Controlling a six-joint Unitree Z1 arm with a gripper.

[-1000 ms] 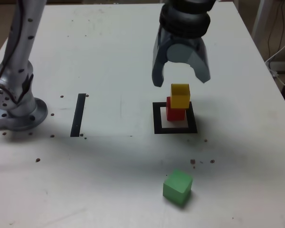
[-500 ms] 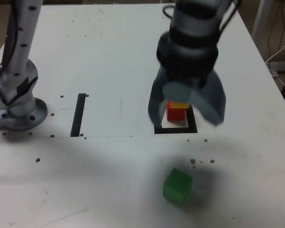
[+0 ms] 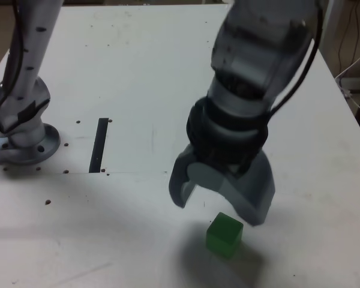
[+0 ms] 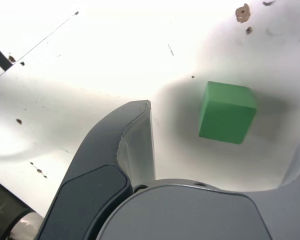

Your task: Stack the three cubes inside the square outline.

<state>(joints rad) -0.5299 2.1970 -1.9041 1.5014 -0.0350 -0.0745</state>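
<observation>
White table (image 3: 138, 78); dim floor behind, perhaps; cables (image 3: 351, 45) beyond edge.

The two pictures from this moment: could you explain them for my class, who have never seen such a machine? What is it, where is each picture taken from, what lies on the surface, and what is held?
The machine is one robot arm with a gripper at its end. The exterior view comes from a camera standing off the arm; the wrist view comes from a camera riding on the wrist, so the gripper's own fingers reach into that picture.

On the pale table lie a green cube and, towards the exterior view's left, a straight black strip. The arm hides part of the table.

Nothing is held: the fingers are spread apart, and the green cube sits on the table between them in the wrist view.
</observation>
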